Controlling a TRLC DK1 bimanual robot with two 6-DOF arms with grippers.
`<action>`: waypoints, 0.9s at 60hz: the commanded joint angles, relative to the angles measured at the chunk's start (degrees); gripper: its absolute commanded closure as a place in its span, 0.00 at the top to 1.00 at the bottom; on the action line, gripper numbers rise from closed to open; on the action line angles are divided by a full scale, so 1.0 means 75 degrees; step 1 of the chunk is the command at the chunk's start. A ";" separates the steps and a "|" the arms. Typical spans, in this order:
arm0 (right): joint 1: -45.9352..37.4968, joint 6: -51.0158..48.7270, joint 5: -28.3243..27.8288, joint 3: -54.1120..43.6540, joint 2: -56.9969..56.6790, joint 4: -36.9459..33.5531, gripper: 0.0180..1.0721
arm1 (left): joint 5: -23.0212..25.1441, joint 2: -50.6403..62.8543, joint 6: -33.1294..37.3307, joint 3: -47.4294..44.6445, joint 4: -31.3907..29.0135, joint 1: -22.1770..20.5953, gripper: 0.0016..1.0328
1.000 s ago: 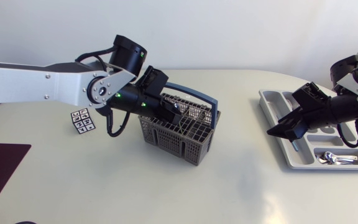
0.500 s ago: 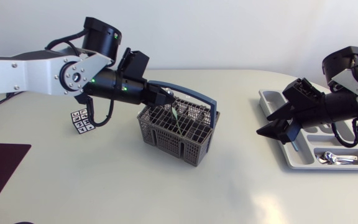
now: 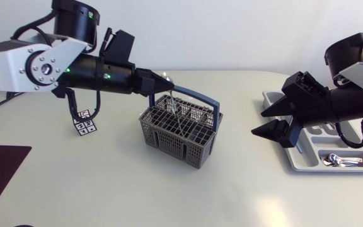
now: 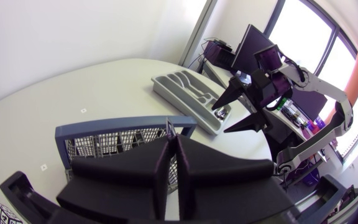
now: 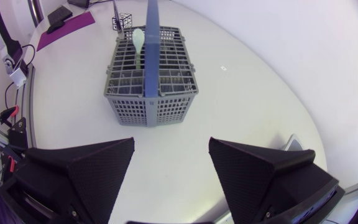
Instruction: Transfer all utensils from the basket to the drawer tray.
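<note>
Though the spoon [image 5: 139,41] seems wire-thin overhead, the right wrist reveals its bowl.

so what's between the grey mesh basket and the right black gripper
Nothing, just bare white tabletop between the grey mesh basket and the open right gripper; the right wrist view shows it.

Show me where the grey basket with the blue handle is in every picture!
Head view: grey mesh basket mid-table, below the left gripper, shut on a slim utensil.
Left wrist view: basket just beyond that gripper's tips.
Right wrist view: basket ahead of the open right gripper, apart.
Shared landmark: its blue handle.
</note>
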 commanded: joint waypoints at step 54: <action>0.3148 0.1192 -0.1589 -0.0093 -0.0661 0.1171 0.47 | 0.1276 -0.0608 0.1654 -0.0183 -0.1210 -0.1717 0.03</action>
